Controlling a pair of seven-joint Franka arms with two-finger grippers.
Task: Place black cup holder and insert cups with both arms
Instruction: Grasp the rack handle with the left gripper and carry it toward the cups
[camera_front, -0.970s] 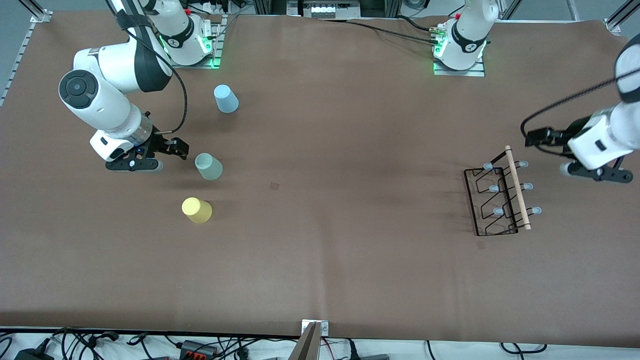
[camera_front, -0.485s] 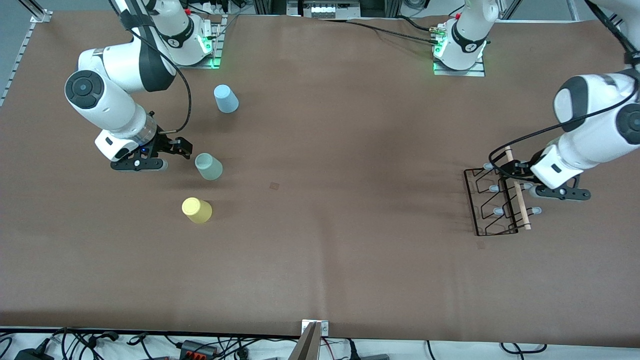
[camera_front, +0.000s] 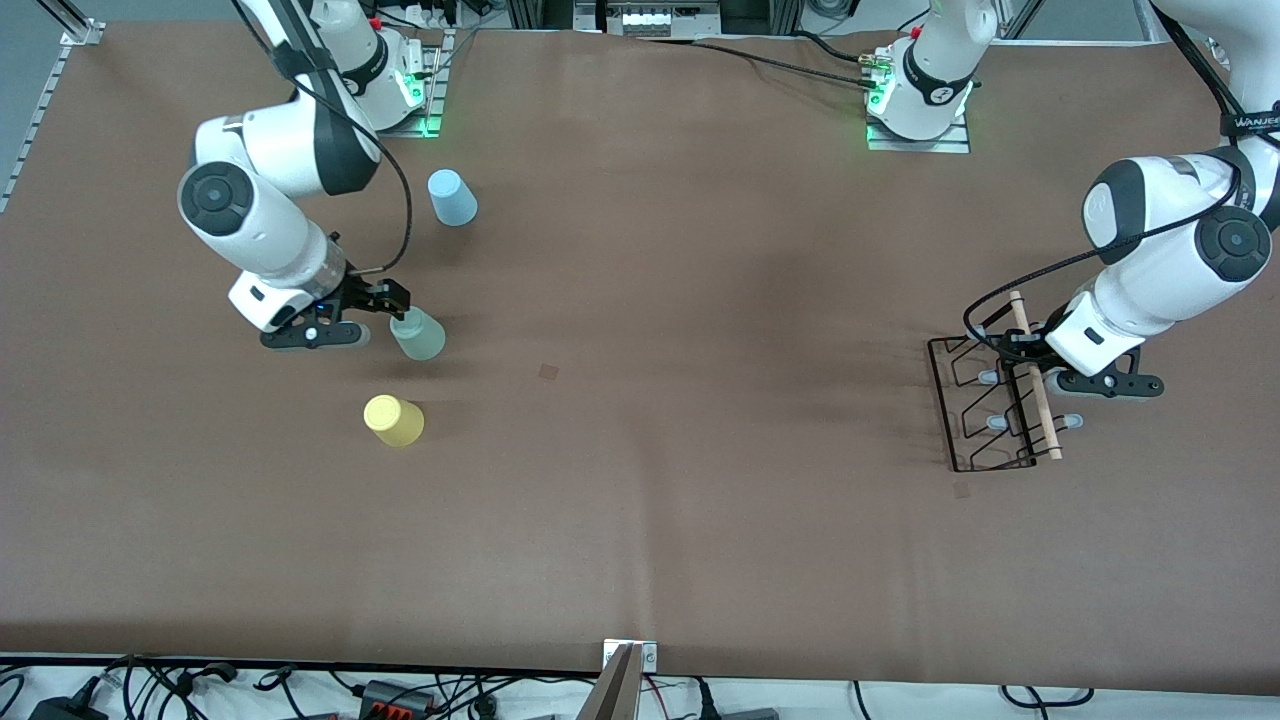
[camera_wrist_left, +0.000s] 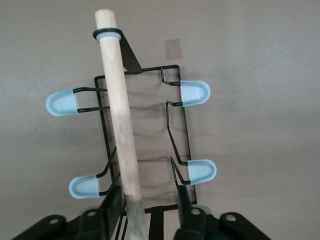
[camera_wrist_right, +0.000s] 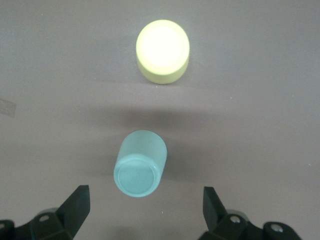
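The black cup holder (camera_front: 985, 405) stands near the left arm's end of the table, its wooden rod (camera_front: 1035, 395) on top. My left gripper (camera_front: 1040, 368) is over it. In the left wrist view my left gripper (camera_wrist_left: 146, 205) is open, with its fingers on either side of the rod (camera_wrist_left: 120, 120) and several blue-tipped pegs (camera_wrist_left: 195, 92) ahead. My right gripper (camera_front: 330, 340) is open, right beside the pale green cup (camera_front: 418, 334). In the right wrist view that cup (camera_wrist_right: 140, 164) lies just ahead of my right gripper (camera_wrist_right: 145, 199). The yellow cup (camera_front: 394, 420) shows there too (camera_wrist_right: 162, 50). The light blue cup (camera_front: 452, 198) stands nearer the right arm's base.
Two small tape marks lie on the brown table cover, one mid-table (camera_front: 549, 372) and one just in front of the rack (camera_front: 962, 490). The arm bases (camera_front: 915, 95) stand along the back edge. Cables lie along the front edge (camera_front: 400, 690).
My left arm has swung in from the table's end and come down over the rack, fingers around the rod. My right gripper has moved toward the pale green cup.
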